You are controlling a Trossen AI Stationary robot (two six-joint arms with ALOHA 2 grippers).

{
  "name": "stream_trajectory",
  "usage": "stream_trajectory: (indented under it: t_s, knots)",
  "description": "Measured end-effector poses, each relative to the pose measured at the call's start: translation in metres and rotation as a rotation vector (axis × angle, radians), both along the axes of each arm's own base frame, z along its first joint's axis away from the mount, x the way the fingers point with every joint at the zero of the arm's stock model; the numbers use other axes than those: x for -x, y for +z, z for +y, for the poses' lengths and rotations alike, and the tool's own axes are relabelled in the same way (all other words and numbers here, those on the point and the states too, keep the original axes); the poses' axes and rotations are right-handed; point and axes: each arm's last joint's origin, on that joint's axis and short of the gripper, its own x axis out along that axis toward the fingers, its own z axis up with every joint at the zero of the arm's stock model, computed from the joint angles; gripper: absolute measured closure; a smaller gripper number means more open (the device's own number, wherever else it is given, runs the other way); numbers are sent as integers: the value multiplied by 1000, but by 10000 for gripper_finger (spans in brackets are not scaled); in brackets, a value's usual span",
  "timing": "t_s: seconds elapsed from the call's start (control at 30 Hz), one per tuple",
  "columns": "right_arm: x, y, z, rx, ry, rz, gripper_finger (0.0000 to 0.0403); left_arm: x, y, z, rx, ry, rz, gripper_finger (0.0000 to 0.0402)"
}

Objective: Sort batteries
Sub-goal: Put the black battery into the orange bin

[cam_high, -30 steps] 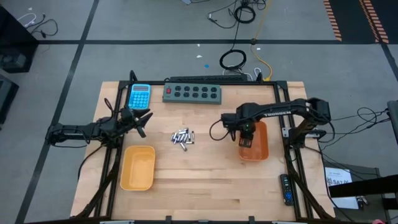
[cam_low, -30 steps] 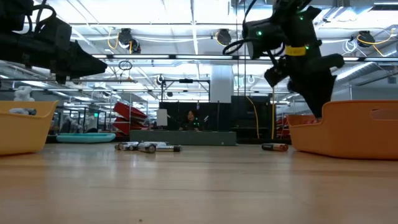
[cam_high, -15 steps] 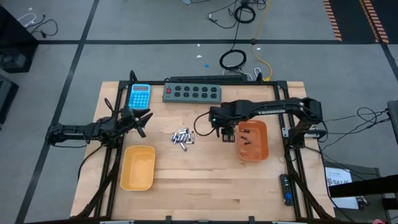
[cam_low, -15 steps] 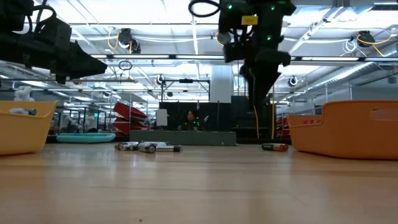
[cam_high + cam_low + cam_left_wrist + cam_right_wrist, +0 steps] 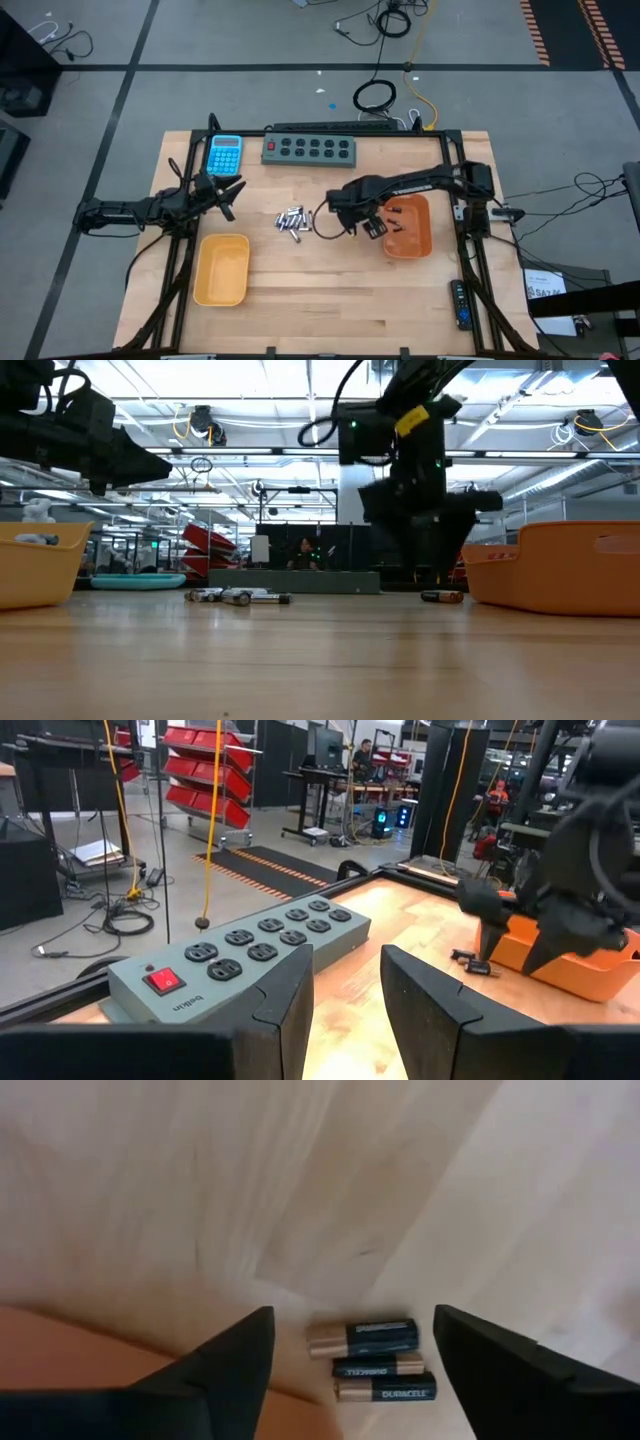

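Observation:
A pile of silvery-grey batteries lies on the table's middle; it also shows in the low view. Dark batteries lie on the table beside the orange tray, and a few more dark batteries lie inside it. My right gripper is open and hangs low over the dark batteries on the table, at the tray's left side, touching nothing. My left gripper is open and empty at the table's left, near the blue calculator.
A yellow tray stands at the near left. A grey power strip lies along the far edge, beside the calculator. Bare wood lies between the two trays and toward the near edge.
My right gripper has gone from over the orange tray toward the table's left, past the tray's rim, and has come down low over the dark batteries on the table beside it.

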Motion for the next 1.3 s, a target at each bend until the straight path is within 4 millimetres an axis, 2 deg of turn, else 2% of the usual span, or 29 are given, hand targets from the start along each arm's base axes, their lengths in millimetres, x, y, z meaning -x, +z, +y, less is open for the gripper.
stream_trajectory:
  t_s: [0.13, 0.4, 0.63, 1.17, 1.3]
  knots:
    - [0, -11, 0, 24, 50, 69, 128, 0, 0, 0, 0, 0, 0, 275]
    - [-11, -14, -7, 13, 46, 131, 128, 0, 0, 0, 1, 0, 0, 275]
    - [-14, -31, -8, 10, 64, 213, 128, 0, -1, 0, 1, 0, 15, 275]
    - [-9, -29, -8, 53, 70, 276, 128, 0, -2, 0, 1, 0, 24, 275]
    - [-5, -26, -8, 55, 25, 317, 128, 0, -2, 0, 1, 0, 24, 275]
